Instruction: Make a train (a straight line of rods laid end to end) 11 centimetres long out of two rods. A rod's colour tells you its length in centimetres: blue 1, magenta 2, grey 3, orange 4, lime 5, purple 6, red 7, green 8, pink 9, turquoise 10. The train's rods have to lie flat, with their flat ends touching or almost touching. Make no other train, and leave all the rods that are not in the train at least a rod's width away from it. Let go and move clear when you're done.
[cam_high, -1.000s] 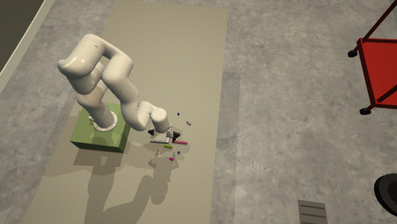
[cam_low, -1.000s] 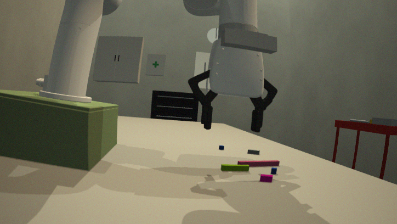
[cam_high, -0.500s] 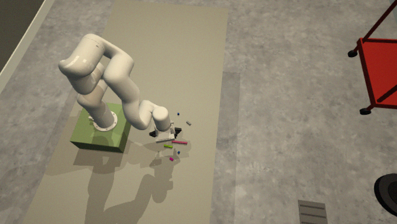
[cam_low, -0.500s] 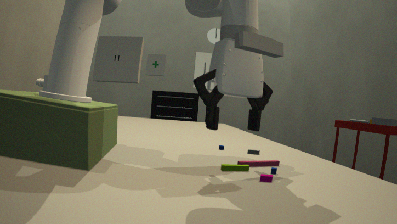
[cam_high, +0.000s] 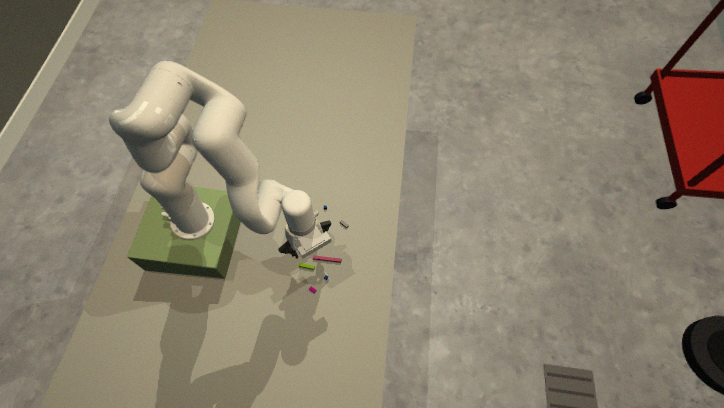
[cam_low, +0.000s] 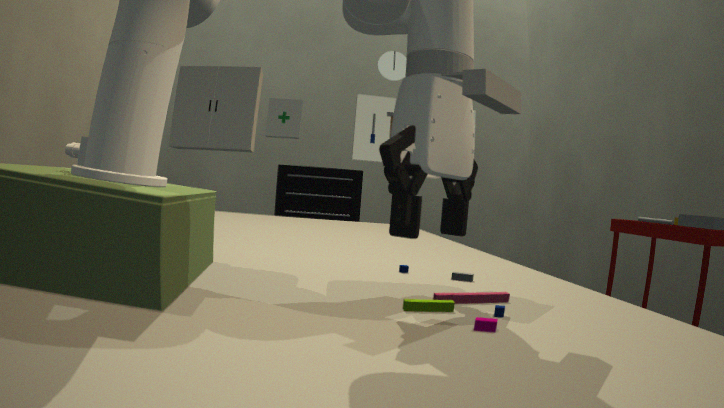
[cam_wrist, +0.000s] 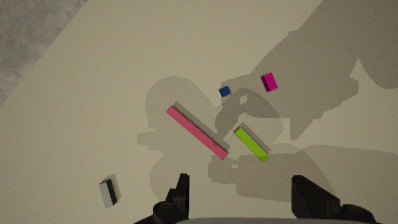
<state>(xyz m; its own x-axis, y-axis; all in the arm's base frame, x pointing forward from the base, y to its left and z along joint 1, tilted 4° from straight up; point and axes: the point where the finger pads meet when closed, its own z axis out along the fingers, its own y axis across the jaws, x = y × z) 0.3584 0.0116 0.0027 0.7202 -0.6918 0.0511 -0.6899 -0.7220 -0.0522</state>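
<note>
Pink rod, flat, ahead of open fingers

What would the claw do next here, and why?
Probably swing over the small magenta rod and lower onto it. The claw hangs open and empty above the table, and magenta plus the long pink rod makes eleven, yet the two lie apart with their ends not touching.
</note>
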